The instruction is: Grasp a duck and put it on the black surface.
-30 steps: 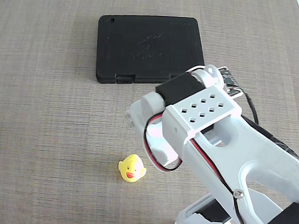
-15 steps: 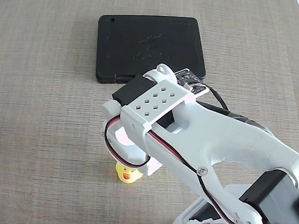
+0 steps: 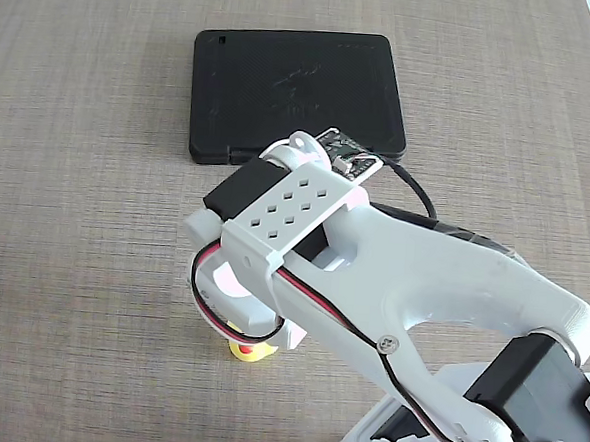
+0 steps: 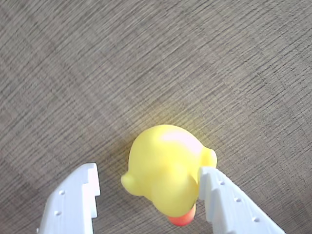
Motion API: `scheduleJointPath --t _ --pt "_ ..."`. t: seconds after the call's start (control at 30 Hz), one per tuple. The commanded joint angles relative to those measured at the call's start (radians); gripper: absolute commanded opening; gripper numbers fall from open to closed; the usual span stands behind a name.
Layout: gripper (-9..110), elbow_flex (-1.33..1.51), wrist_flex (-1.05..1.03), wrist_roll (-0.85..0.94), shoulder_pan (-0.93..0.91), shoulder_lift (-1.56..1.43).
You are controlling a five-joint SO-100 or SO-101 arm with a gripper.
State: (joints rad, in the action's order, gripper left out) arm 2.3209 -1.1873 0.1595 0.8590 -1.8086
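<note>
The yellow duck (image 4: 163, 170) stands on the wood-grain table, its orange beak (image 4: 181, 220) towards the bottom edge of the wrist view. My gripper (image 4: 148, 169) is open around it. The right finger (image 4: 219, 200) touches the duck's side. The left finger (image 4: 78, 200) stands apart from it with a gap. In the fixed view only a yellow sliver of the duck (image 3: 250, 351) shows under my wrist. The black surface (image 3: 293, 91) lies flat at the back of the table, well beyond the duck, with nothing on it.
My white arm (image 3: 421, 289) and its black cable (image 3: 417, 188) reach across the right front of the fixed view, and the cable passes close to the slab's near right corner. Bare table (image 3: 75, 218) lies to the left.
</note>
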Motion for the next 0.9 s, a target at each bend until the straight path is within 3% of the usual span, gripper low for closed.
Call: scheduleJointPath --t 0.0,0.87 --pt "19 -0.035 -0.006 0.04 0.017 -0.002" --pt "19 -0.002 -0.002 0.181 0.031 0.003"
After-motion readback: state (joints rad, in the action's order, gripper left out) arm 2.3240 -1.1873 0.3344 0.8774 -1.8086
